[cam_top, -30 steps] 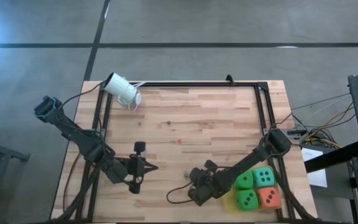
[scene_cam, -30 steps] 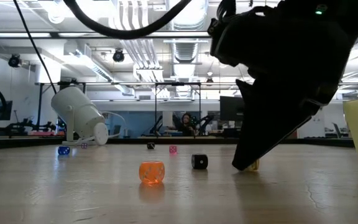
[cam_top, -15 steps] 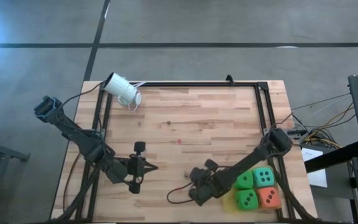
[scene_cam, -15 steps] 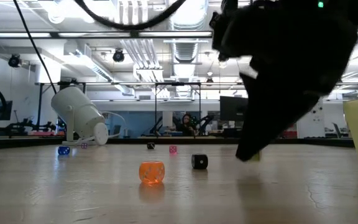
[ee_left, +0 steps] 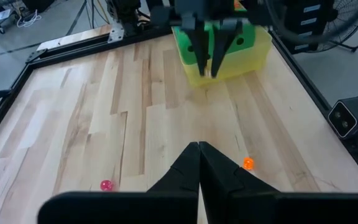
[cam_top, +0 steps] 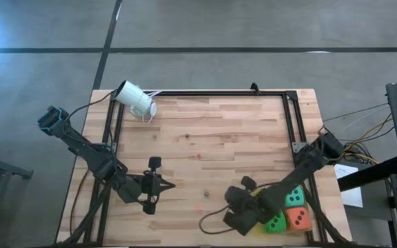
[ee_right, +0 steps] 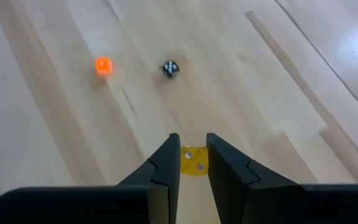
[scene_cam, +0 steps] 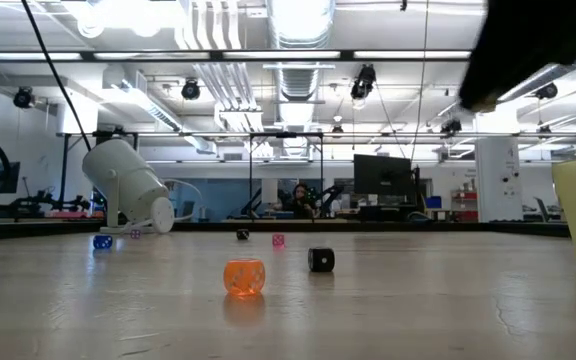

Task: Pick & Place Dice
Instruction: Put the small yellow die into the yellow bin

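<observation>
Two green dice (cam_top: 276, 222), one teal die (cam_top: 295, 198), one orange-red die (cam_top: 298, 219), one yellow die (ee_right: 195, 160)

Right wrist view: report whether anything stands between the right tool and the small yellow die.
Nothing visible does. The small yellow die sits clamped directly between the fingers of the right tool, held above the wooden table. The orange die and the dark die lie on the table farther ahead, apart from it.

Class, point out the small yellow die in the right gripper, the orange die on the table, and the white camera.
small yellow die (ee_right: 194, 160), right wrist view, pipped face.
orange die (scene_cam: 244, 277), low view, front.
white camera (cam_top: 134, 98), high view, body.
</observation>
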